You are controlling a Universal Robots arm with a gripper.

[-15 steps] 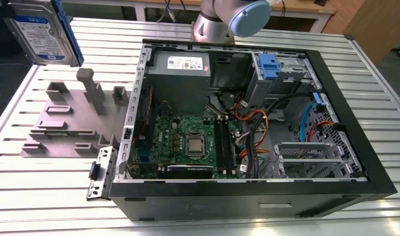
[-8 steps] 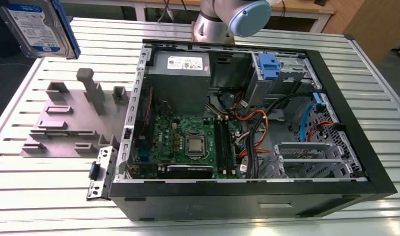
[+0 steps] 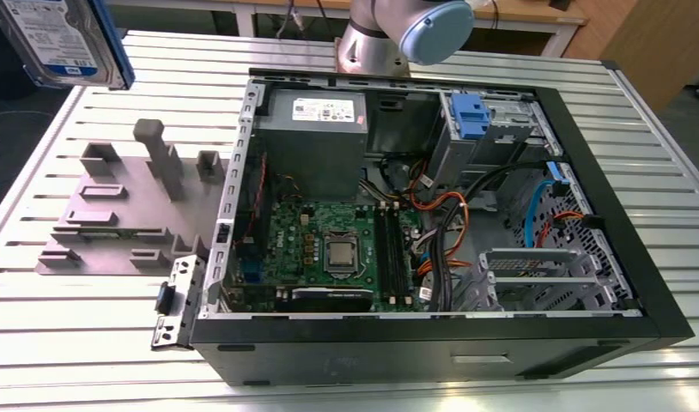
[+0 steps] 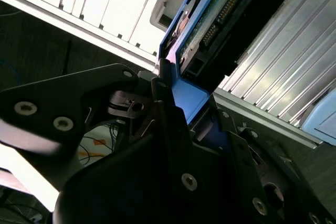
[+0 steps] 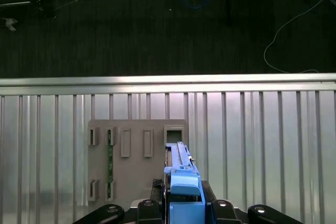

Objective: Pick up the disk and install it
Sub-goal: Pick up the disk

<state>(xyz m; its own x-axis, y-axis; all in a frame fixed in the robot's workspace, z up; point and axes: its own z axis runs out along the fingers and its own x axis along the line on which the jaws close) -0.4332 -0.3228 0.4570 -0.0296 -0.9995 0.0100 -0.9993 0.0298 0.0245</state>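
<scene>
The gripper [image 5: 184, 207] is clamped on the blue frame at the near end of the disk [image 5: 180, 163], holding it edge-on in the air. In the first wrist view the grey holder plate [image 5: 131, 182] lies beyond the disk on the slatted metal table [image 5: 262, 145]. In the exterior view the disk hangs at the exterior view's far left, well apart from the open computer case [image 3: 624, 283].
</scene>
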